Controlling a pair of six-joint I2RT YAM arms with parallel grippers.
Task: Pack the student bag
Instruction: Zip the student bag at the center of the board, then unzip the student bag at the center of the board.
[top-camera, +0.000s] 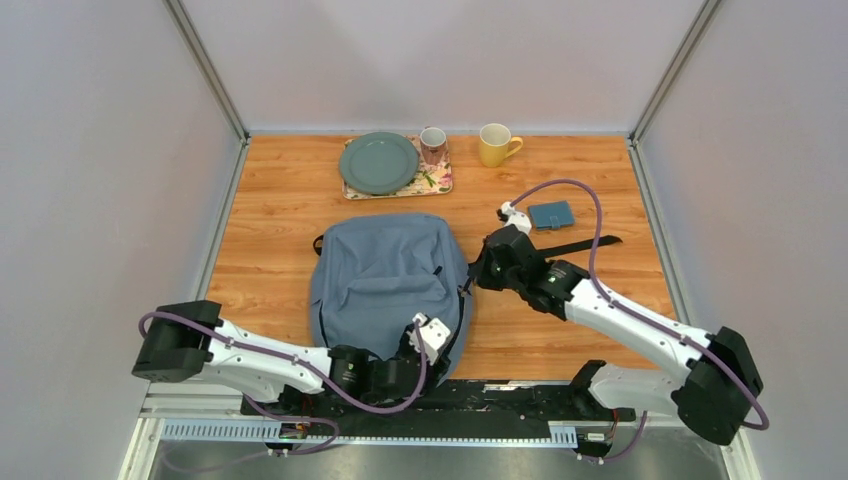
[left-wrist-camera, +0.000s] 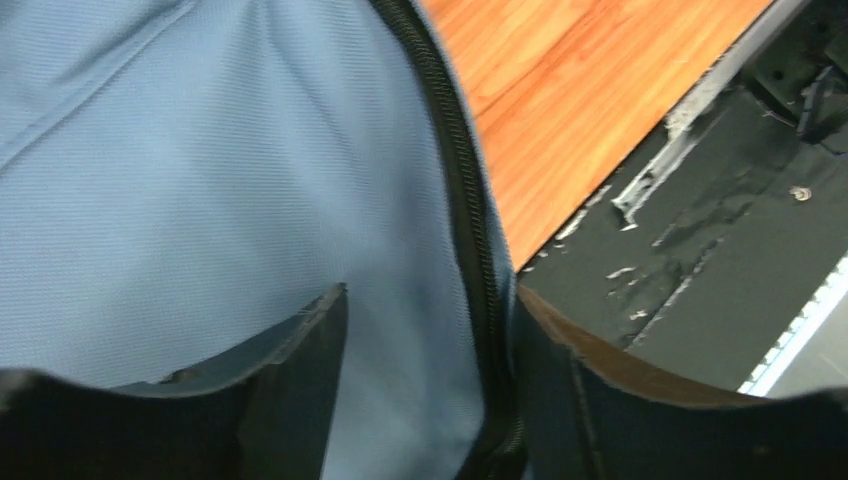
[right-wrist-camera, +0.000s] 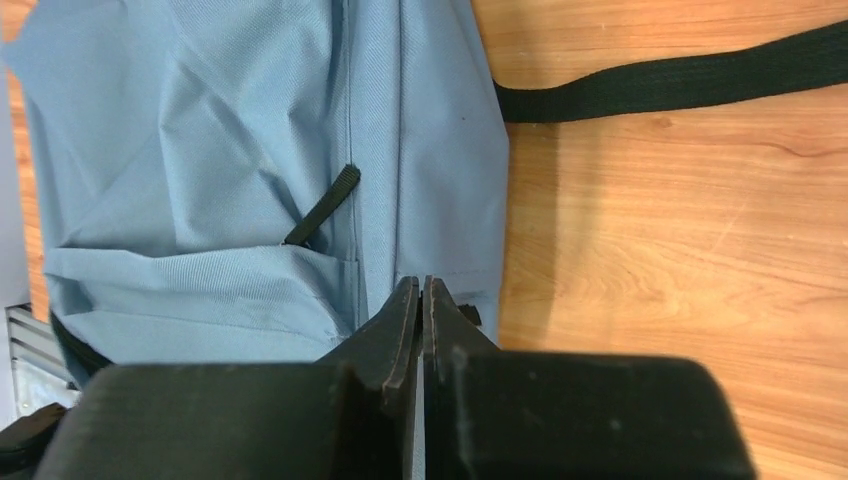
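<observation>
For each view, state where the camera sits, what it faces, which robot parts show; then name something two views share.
Top external: above, behind the robot; faces table, student bag, both arms.
Left wrist: over the bag's zipper; left gripper open astride it.
Right wrist: facing the bag's side; right gripper shut.
All share the bag.

A wooden worktop (top-camera: 280, 200) carries a floral tray (top-camera: 438, 183) at its far edge. A grey-green plate (top-camera: 378, 163) lies on the tray and covers most of it, and a small flower-patterned mug (top-camera: 432, 145) stands upright at the tray's far right corner. Just right of the tray, on bare wood, a yellow mug (top-camera: 494, 145) stands with its handle pointing right. Nearer and further right, a small flat teal case (top-camera: 551, 215) lies apart from both mugs.
</observation>
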